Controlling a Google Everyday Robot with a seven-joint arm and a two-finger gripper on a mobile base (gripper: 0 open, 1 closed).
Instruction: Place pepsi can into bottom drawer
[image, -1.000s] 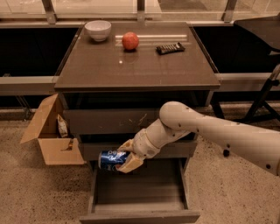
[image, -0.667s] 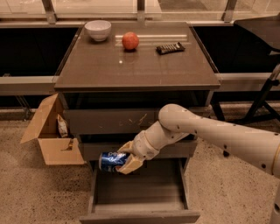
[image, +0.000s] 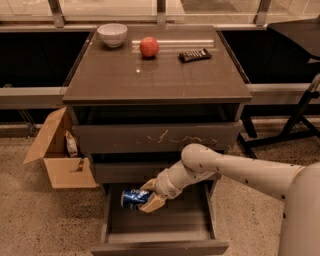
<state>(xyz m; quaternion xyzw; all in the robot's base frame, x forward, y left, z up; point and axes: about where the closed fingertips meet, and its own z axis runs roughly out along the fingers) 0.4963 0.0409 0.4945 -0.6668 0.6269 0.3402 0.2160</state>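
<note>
The pepsi can (image: 132, 198) is blue and lies on its side in my gripper (image: 148, 195). The gripper is shut on the can and holds it just over the left part of the open bottom drawer (image: 160, 237), above its grey floor. My white arm reaches in from the lower right, across the front of the thin middle drawer (image: 125, 172). The scratched-front top drawer (image: 155, 138) is closed.
On the cabinet top (image: 155, 80) stand a white bowl (image: 112, 34), a red-orange apple (image: 149, 47) and a dark snack bar (image: 195, 55). An open cardboard box (image: 60, 155) sits on the floor to the left. A dark stand leg (image: 295, 125) is at the right.
The gripper with the can has sunk well down toward the drawer's inside. Nothing else has moved.
</note>
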